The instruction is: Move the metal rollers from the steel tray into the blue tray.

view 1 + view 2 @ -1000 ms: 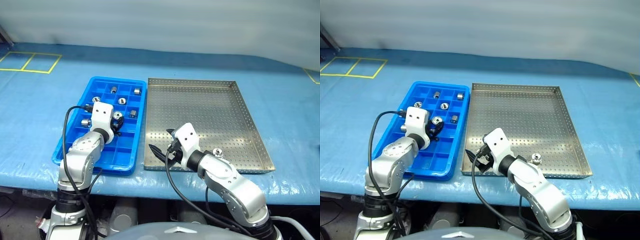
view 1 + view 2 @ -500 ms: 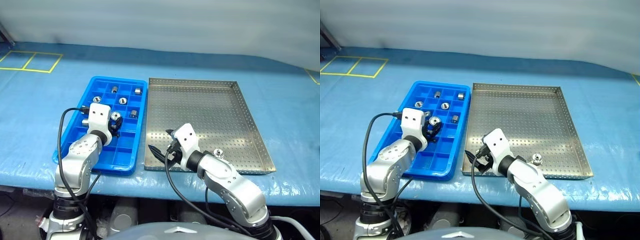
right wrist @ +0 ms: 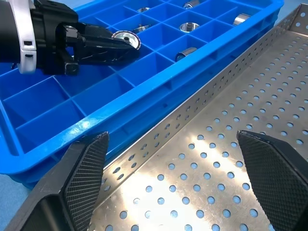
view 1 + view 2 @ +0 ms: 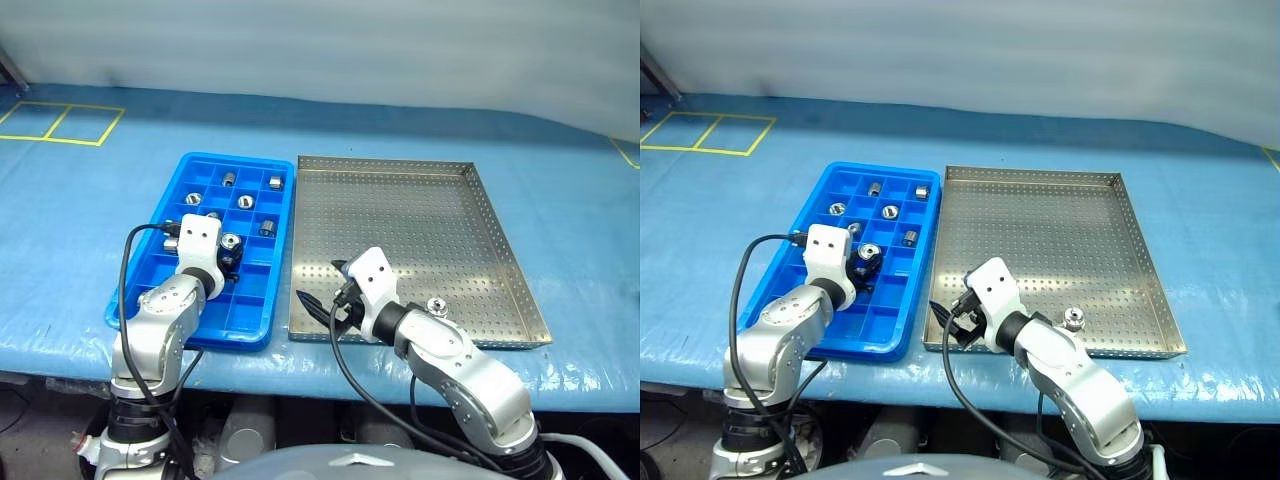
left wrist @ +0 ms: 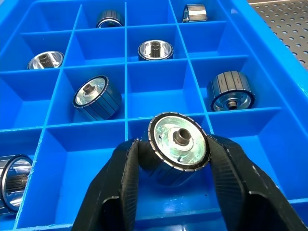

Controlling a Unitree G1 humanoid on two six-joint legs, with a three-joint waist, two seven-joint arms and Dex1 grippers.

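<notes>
Lowering a roller [image 5: 177, 144] between my left hand [image 5: 174, 187]'s fingers into the blue tray [image 4: 150, 285], seven rollers already slotted. One roller [image 4: 436, 304] remains on the steel tray [image 4: 400, 215]; my right hand [image 3: 173, 183] waits spread wide.

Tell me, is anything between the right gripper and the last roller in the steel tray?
Nothing visible blocks it. The right gripper hangs open over the near left corner of the steel tray. The one roller there stands near the tray's front rim, with bare perforated floor between them.
</notes>
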